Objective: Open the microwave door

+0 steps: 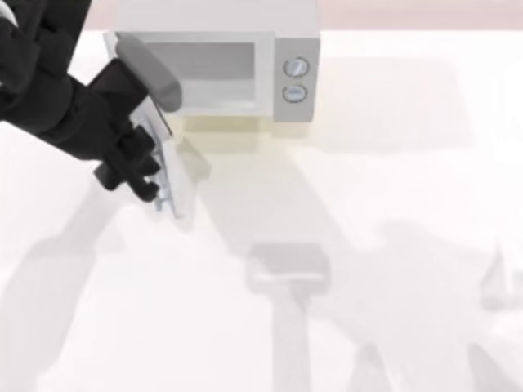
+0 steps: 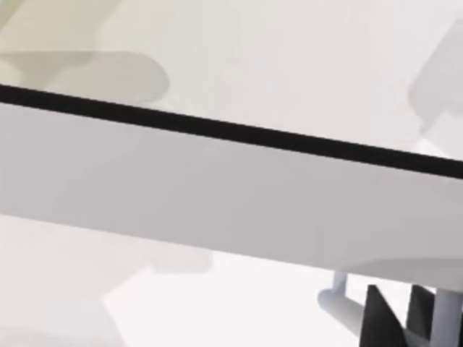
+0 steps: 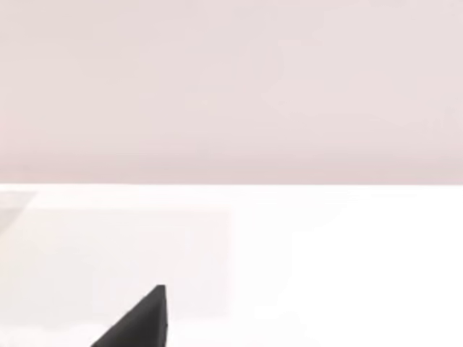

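Note:
The light-grey microwave stands at the back of the table, its two round knobs on the right-hand panel and its pale cavity exposed. The microwave door is swung out toward the front left, hinged at the microwave's left corner. My left gripper is shut on the door's thin handle at its free edge. In the left wrist view the door fills the middle as a grey band, and dark fingers sit on either side of the handle bar. My right gripper shows only as a dark tip.
White table spreads to the right and front of the microwave, carrying only grey shadows of the arms. The right arm is out of the top view. A pale pink wall lies beyond the table in the right wrist view.

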Robot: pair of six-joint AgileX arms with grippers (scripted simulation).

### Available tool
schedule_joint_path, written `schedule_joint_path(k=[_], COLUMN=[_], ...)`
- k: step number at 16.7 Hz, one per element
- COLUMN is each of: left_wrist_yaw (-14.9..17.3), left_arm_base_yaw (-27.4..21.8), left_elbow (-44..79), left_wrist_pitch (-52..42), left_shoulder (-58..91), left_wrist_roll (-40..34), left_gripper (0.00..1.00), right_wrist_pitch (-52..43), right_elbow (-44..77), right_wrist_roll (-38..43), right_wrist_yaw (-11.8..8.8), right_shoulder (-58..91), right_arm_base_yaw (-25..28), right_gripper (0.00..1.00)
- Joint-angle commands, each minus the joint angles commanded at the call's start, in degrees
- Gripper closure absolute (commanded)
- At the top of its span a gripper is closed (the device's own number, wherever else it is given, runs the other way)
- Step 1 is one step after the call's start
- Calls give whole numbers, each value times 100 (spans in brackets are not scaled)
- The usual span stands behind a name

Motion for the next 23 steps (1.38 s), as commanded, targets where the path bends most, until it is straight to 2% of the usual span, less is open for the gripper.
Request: schedule_joint_path(k=[4, 23], left_wrist_yaw=[200, 203], left_arm_base_yaw=[195, 198], left_elbow=[10, 11], left_wrist_pitch=[-103, -102], left_shoulder=[-87, -90], left_wrist_roll=[434, 439], left_gripper=[100, 100], right_wrist_pitch=[0, 0], right_elbow=[0, 0], right_wrist_roll=[0, 0], right_wrist_yaw=[0, 0], right_shoulder=[0, 0], right_arm_base_yaw=[0, 0], right_gripper=[0, 0])
